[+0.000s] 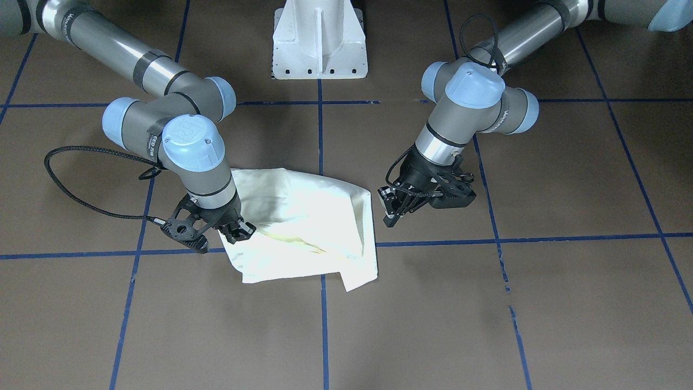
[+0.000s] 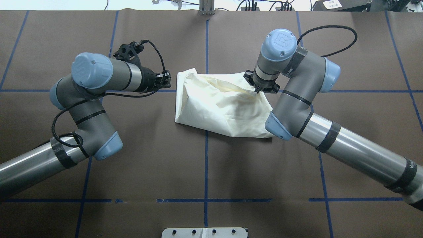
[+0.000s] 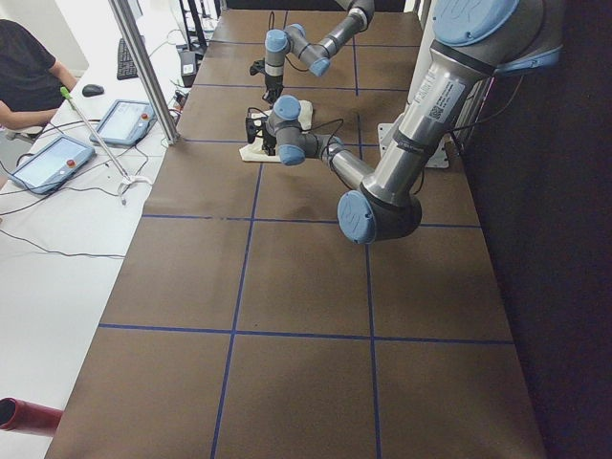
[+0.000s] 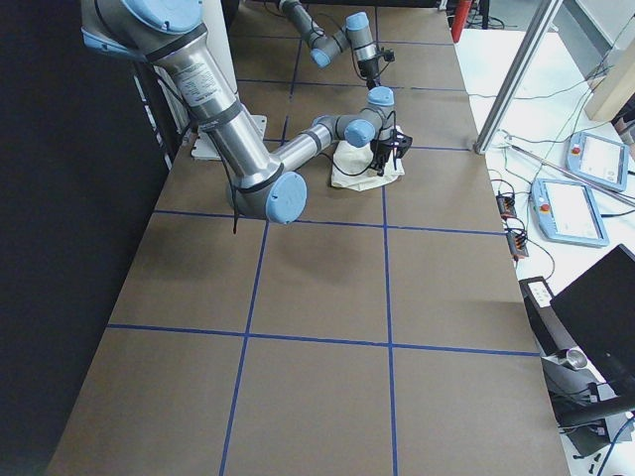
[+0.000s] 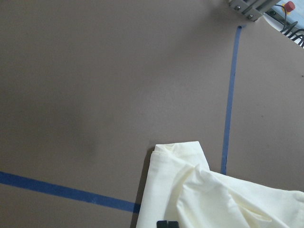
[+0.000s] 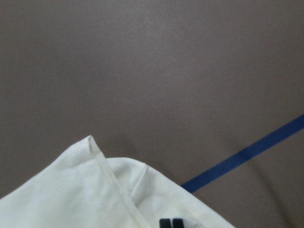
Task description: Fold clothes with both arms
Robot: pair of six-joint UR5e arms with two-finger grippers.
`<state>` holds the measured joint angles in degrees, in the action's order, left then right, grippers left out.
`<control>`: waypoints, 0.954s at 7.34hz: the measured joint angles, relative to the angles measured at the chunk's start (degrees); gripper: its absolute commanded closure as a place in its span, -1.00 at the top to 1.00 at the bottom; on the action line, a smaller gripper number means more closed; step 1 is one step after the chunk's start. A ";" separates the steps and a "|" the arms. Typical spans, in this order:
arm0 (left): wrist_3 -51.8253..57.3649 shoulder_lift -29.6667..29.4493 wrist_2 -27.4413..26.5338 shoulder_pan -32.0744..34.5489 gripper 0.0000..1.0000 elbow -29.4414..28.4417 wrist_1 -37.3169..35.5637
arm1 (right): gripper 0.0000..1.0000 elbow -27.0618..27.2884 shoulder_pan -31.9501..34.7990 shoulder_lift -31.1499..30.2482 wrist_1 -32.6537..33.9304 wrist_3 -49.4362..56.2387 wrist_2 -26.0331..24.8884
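Observation:
The clothes (image 1: 308, 227) (image 2: 221, 105) lie as one crumpled, partly folded cream-white bundle on the brown table, with a yellow streak showing. My right gripper (image 1: 241, 232) (image 2: 257, 90) is shut on the bundle's edge, and the cloth is drawn into a small peak there. Its two pads (image 6: 171, 222) sit together over the fabric (image 6: 71, 190) in the right wrist view. My left gripper (image 1: 391, 212) (image 2: 168, 80) hangs just off the opposite edge, fingers together, holding nothing. In the left wrist view a folded corner of the clothes (image 5: 204, 199) lies below its tip.
The white pedestal base (image 1: 319, 49) (image 2: 205, 232) stands at the robot side. Blue tape lines (image 2: 206, 158) grid the brown table. Beyond the table's far edge are a metal post (image 3: 143, 67) and tablets.

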<state>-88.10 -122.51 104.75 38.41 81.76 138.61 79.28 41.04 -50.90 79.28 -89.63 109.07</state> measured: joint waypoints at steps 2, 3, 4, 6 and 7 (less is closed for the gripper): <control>-0.45 -0.05 1.19 -1.77 -1.00 -5.12 9.08 | -1.00 0.05 0.00 0.12 -0.06 -0.08 0.00; -0.53 -0.41 1.92 -2.67 -1.00 -6.27 10.52 | -1.00 0.08 0.00 0.16 -0.08 -0.10 0.00; -0.52 -0.97 3.52 -3.46 -1.00 -7.12 11.35 | -1.00 0.08 0.00 0.18 -0.08 -0.13 -0.02; -0.26 -0.65 9.56 -5.05 -1.00 -7.87 16.82 | -1.00 0.09 0.00 0.18 -0.09 -0.13 -0.08; 0.87 0.25 14.61 -5.50 -1.00 -8.44 21.35 | -1.00 0.09 0.00 0.18 -0.09 -0.13 -0.08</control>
<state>-87.23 -122.26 119.36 32.90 73.32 159.95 79.37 41.04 -50.71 79.19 -89.76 108.99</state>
